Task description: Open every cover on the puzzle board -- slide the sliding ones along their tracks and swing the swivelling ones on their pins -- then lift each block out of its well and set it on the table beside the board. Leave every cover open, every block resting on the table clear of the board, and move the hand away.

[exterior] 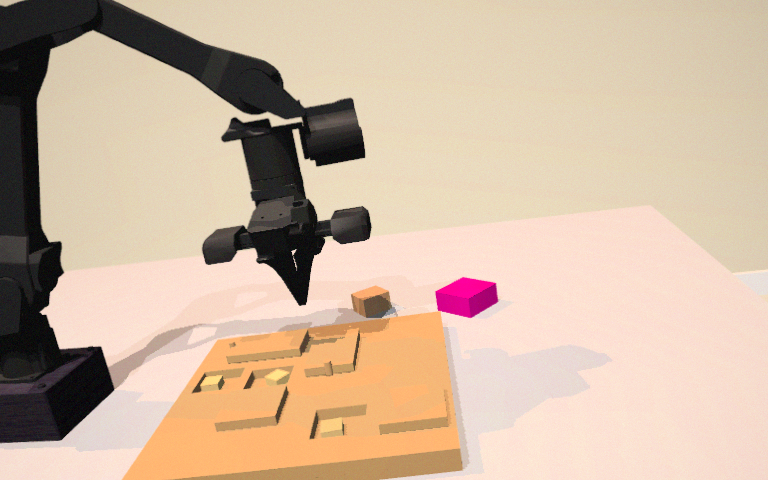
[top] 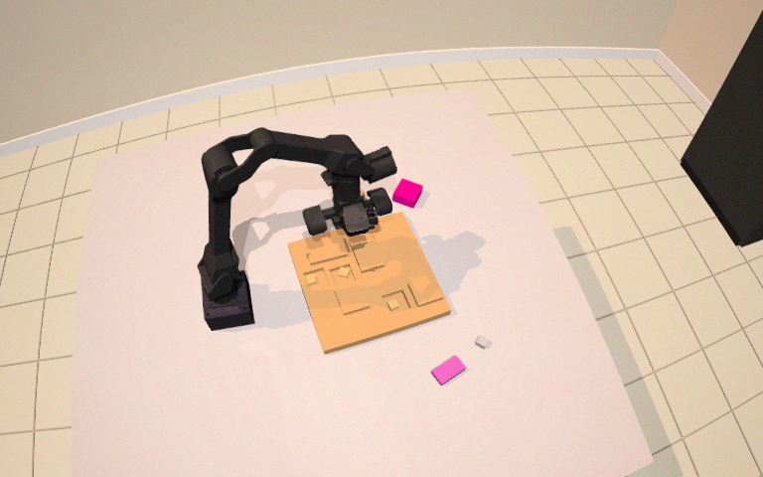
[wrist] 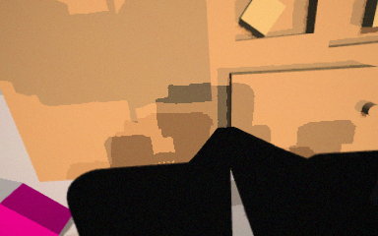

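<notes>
Claw (top: 360,229) (exterior: 302,304) (wrist: 225,136): fingertips together on nothing, above the board's far edge.
Puzzle board (top: 387,326) (exterior: 362,458) (wrist: 187,44): flat on the table (top: 269,404) (exterior: 623,316); probably stiff, steady under light pushes.
Pegged cover (exterior: 334,353): on the board; likely rigid, best pushed at its upright peg (exterior: 328,368).
Yellow block, tilted (top: 344,271) (exterior: 276,376) (wrist: 263,16): in its well; presumably light, hard; pinch opposite sides.
Other yellow blocks: one (top: 311,278) (exterior: 212,382) beside it, one (top: 392,304) (exterior: 331,426) nearer the front; both in wells.
Exterior view only: orange-brown block's (exterior: 370,302) full shape, behind the board.
Top view only: pink slab (top: 448,370), small pale cube (top: 482,341).
</notes>
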`<state>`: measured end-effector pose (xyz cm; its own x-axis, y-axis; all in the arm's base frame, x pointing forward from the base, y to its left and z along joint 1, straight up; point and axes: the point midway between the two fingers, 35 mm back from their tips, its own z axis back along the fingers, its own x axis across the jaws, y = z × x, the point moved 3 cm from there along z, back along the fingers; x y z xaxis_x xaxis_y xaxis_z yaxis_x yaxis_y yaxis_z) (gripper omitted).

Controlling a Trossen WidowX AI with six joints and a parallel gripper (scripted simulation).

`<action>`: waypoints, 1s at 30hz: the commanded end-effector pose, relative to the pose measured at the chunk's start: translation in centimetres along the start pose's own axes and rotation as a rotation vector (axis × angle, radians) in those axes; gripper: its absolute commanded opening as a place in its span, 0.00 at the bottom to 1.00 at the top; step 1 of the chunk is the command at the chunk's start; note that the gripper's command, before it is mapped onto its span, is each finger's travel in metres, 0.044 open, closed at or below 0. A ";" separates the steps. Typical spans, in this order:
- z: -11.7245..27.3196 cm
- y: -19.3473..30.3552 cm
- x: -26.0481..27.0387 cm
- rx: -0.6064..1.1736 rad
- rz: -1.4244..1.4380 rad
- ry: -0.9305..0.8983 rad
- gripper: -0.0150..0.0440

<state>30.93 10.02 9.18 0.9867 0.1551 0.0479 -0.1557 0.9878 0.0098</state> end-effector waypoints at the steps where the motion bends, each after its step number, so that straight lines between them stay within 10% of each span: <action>1: -0.8 -0.1 -0.2 -0.005 -0.005 0.013 0.25; 30: -3.7 -0.1 -0.2 -0.005 -0.005 0.013 0.25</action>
<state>31.12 10.06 6.31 0.9868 0.1542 0.0505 -0.1549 0.9879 0.0102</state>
